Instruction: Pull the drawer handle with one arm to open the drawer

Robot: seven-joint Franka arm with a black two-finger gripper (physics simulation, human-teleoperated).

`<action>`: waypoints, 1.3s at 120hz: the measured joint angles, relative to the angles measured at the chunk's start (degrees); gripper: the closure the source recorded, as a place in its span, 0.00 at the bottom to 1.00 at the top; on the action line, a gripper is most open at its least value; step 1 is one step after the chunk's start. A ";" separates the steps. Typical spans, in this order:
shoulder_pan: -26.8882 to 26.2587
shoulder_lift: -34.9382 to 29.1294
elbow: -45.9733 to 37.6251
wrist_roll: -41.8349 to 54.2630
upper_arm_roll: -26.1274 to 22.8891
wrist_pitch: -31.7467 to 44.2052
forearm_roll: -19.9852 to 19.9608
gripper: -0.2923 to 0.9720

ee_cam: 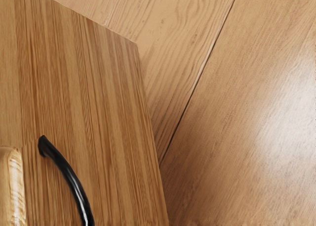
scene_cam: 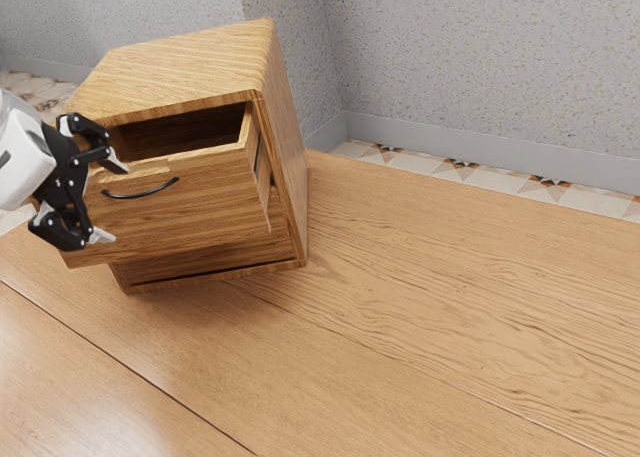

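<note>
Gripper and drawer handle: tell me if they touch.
Apart. In the exterior view the open gripper brackets one end of the drawer handle, drawer front showing between it and each finger.

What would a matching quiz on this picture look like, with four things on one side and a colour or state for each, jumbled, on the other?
Things:
1. drawer
2. handle
3. gripper
4. wall

Colours or states:
A. grey and speckled
B. fingers spread apart
C. pulled partly out of its wooden cabinet
D. thin, black and curved

Right pairs: 1-C, 2-D, 3-B, 4-A.
</note>
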 joint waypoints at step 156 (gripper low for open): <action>-1.32 0.74 -4.68 -0.03 5.09 6.38 0.36 0.23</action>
